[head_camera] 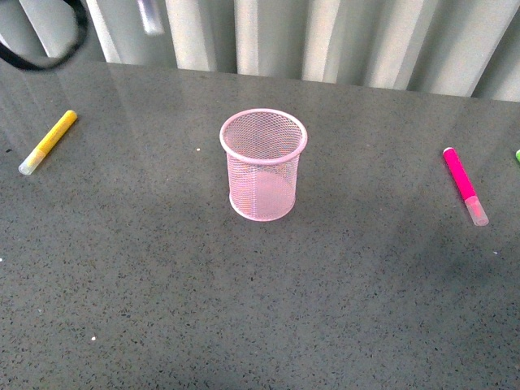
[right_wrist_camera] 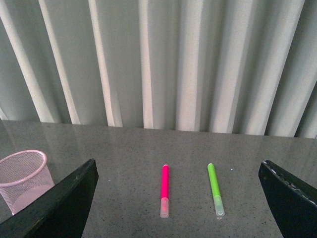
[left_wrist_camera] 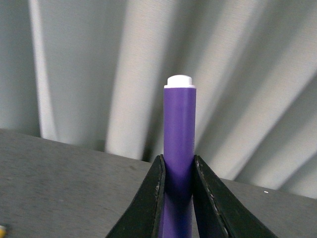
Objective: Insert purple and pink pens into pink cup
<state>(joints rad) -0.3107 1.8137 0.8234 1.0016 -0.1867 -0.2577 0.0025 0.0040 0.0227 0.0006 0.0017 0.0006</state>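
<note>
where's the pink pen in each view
Front view: pink pen lies near the right edge, right of the pink cup.
Left wrist view: not in it.
Right wrist view: between the pink cup and a green pen.
Shared landmark: the pink cup (front, right wrist).

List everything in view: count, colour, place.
pink cup: one, light pink mesh, upright mid-table, empty.
pink pen: one, magenta, lying right of the cup, apart.
green marker: one, green, lying beside the pink pen, further right, not touching.
yellow marker: one, yellow, lying far left.
purple pen: one, dark purple, clamped in the left gripper.
table: one, dark grey speckled.
curtain: one, pale grey, pleated, behind the table.
left gripper: one, black, shut on the purple pen.
right gripper: one, black, open, empty.
</note>
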